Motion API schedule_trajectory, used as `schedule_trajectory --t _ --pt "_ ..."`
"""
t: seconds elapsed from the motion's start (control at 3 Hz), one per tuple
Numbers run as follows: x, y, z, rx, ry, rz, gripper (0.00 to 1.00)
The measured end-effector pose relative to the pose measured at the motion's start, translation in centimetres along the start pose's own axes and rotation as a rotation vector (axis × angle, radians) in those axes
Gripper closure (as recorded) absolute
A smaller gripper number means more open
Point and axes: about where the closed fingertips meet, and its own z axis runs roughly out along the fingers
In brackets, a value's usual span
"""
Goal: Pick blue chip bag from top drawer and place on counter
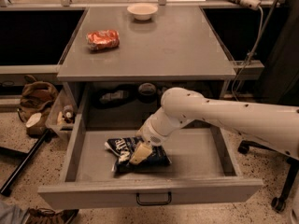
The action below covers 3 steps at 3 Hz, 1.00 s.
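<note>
Crumpled navy blue chip bag (156,158), claw (139,153) seemingly on it

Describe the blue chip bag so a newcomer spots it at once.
Below the grey counter, the top drawer stands open. Inside, left of centre, lies the blue chip bag, with the robot's hand at it. It is dark navy with white lettering, unlike the orange-red snack bag on the counter.

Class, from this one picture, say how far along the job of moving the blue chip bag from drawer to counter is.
Done: the top drawer stands open. In hand: the gripper is down on the blue chip bag, which lies on the drawer floor, not yet lifted. Left: lifting it out and setting it on the counter.
</note>
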Motion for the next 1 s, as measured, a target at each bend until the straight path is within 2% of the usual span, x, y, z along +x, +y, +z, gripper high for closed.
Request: schedule_trajectory --t 0.33,0.67,1.0 --pt "-0.3 0.0 -0.6 0.008 0.011 0.004 0.65" --pt "-4.4 -0.4 -5.7 0.049 0.02 -0.022 0.88" --pt "-11.6 -0.4 -13.6 0.111 0.04 -0.096 1.0"
